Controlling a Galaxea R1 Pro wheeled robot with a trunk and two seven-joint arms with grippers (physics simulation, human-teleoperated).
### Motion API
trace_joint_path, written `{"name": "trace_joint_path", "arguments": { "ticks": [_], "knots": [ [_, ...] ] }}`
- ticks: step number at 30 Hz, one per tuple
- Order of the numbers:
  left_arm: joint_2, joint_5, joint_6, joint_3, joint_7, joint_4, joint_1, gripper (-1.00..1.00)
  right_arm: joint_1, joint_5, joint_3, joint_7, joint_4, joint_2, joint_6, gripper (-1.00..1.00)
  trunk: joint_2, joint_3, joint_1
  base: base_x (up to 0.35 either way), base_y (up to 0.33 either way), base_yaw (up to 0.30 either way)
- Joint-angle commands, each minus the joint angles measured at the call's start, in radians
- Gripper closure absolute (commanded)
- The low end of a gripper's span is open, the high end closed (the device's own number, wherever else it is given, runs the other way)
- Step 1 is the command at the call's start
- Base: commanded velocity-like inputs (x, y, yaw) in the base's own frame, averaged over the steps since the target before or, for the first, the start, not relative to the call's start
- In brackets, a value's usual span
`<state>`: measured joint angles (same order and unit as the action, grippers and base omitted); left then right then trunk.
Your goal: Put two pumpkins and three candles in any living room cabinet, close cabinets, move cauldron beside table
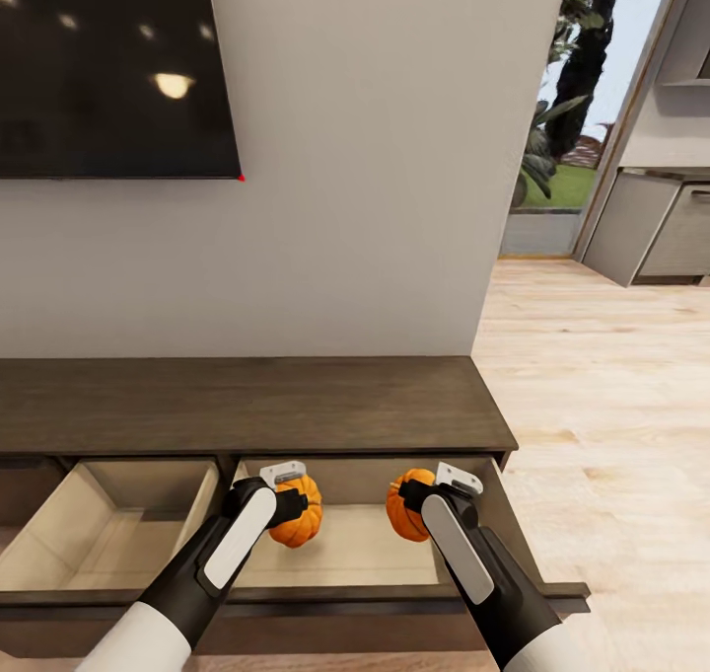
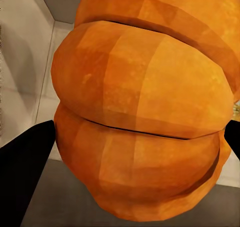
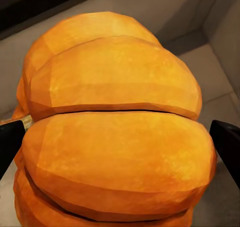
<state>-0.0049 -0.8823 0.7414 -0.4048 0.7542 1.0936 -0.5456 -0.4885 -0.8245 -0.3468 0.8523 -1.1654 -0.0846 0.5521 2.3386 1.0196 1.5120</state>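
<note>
Over the cabinet's (image 1: 247, 406) open right drawer (image 1: 345, 554), both pumpkins hang gripped, not yet released. Left gripper (image 1: 292, 504) clamps one pumpkin (image 1: 299, 522); right gripper (image 1: 414, 499) clamps the other pumpkin (image 1: 406, 506), jaws closed to pumpkin width. Left drawer (image 1: 108, 529) also open. Judged left: drop, candles, closing drawers, cauldron.

Head cam sits high, pitched forward and down at the long dark brown wooden cabinet (image 1: 247, 406) against the wall, mid range, both arms in the lower frame. Each wrist cam looks along its fingers, very close, onto a bright orange ribbed pumpkin (left (image 2: 145, 112), right (image 3: 115, 132)). Shared with head: both pumpkins, pale drawer interior (image 1: 345, 549).
</note>
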Motion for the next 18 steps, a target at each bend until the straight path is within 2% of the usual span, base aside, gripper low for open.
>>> {"name": "trace_joint_path", "arguments": {
  "ticks": [1, 7, 11, 18],
  "knots": [
    [0.0, -0.01, 0.0, -0.001, 0.012, 0.001, -0.001, 1.0, -0.001, -0.006, -0.001, 0.007, 0.0, 0.0, 0.006, 1.0, 0.0, 0.001, 0.0, 0.009, 0.0, 0.0],
    [-0.001, -0.016, 0.005, 0.004, 0.013, 0.0, -0.001, 1.0, -0.001, -0.011, 0.001, 0.007, 0.003, 0.0, 0.045, 1.0, 0.0, 0.001, 0.0, 0.002, 0.0, 0.0],
    [-0.001, -0.025, 0.013, 0.009, 0.011, 0.0, -0.001, 1.0, -0.001, -0.014, 0.002, 0.007, 0.003, 0.0, 0.08, 1.0, 0.028, 0.013, 0.015, 0.0, 0.0, 0.0],
    [-0.004, -0.03, 0.015, 0.009, 0.009, -0.009, -0.002, 1.0, -0.001, -0.009, 0.001, 0.008, 0.003, -0.002, 0.083, 1.0, 0.077, 0.035, 0.042, 0.0, 0.0, 0.0]
  ]
}}
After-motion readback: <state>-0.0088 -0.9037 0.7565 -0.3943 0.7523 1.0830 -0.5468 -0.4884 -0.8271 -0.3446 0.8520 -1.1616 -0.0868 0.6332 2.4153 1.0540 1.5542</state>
